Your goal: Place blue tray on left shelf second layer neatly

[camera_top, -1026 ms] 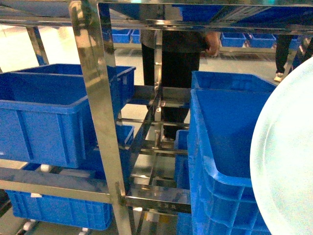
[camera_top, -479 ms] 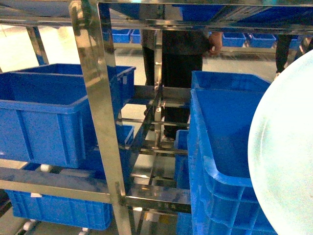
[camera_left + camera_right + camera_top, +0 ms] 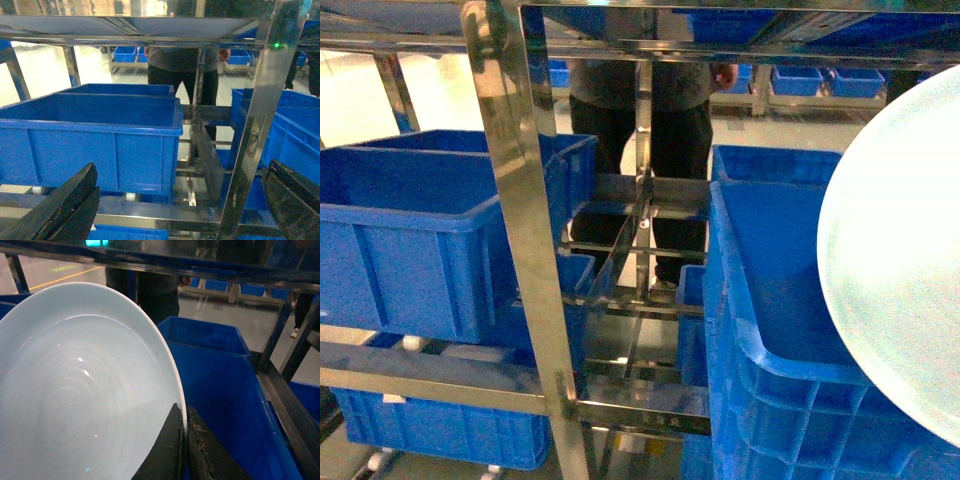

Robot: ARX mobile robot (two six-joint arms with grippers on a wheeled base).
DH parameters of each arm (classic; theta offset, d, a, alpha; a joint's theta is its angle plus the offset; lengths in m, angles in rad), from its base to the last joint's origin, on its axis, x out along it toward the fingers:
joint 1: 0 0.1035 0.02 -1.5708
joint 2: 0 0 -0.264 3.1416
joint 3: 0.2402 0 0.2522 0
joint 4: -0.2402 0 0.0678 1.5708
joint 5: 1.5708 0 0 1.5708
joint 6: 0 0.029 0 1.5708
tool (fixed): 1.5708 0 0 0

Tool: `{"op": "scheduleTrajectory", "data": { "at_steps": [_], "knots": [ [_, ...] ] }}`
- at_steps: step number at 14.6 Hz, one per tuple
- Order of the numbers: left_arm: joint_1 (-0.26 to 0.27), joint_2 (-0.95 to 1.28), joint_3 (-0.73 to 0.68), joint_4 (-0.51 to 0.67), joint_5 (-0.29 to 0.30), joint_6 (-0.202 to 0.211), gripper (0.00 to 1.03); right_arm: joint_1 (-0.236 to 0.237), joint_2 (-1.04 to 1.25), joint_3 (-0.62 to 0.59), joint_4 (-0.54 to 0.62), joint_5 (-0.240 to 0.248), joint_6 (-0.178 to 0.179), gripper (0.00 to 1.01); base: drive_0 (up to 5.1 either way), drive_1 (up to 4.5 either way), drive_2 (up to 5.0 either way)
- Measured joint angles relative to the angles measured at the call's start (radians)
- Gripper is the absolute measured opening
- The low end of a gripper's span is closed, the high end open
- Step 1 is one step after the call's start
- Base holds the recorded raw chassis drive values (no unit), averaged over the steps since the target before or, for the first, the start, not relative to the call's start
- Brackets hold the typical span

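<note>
The white plate (image 3: 75, 390) is held up on edge in the right gripper (image 3: 184, 450), whose two dark fingers (image 3: 170, 455) are pinched together on its rim — one on the inner face, one behind; from the head camera the plate (image 3: 900, 260) fills the right side of the view, tilted, in front of a deep blue crate (image 3: 770, 330) on the right-hand rack; it sits on no shelf. The left gripper (image 3: 180, 210) holds nothing, its jaws spread wide to either side of the wrist view, facing the steel shelving; ahead of it a large blue crate (image 3: 95, 140) rests on the left shelf, with a polished steel upright (image 3: 255, 125) just to its right. In the head view that same upright (image 3: 525, 240) divides the left shelf's crate (image 3: 420, 230) from the right one; another blue crate (image 3: 430, 425) lies on the layer below. Behind the racks a person in dark trousers (image 3: 650, 130) stands — only torso and legs show; more blue bins (image 3: 820, 80) line the far floor.
</note>
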Motion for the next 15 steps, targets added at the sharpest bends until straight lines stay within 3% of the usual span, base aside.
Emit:
{"op": "scheduleTrajectory", "data": {
  "at_steps": [5, 15],
  "knots": [
    [0.000, 0.000, 0.000, 0.000, 0.000, 0.000, 0.98, -0.043, 0.289, 0.066, 0.194, 0.016, -0.004, 0.02, 0.0, 0.00, 0.0],
    [0.000, 0.000, 0.000, 0.000, 0.000, 0.000, 0.98, -0.091, 0.746, 0.288, 0.396, 0.061, -0.022, 0.02, 0.0, 0.00, 0.0]
  ]
}}
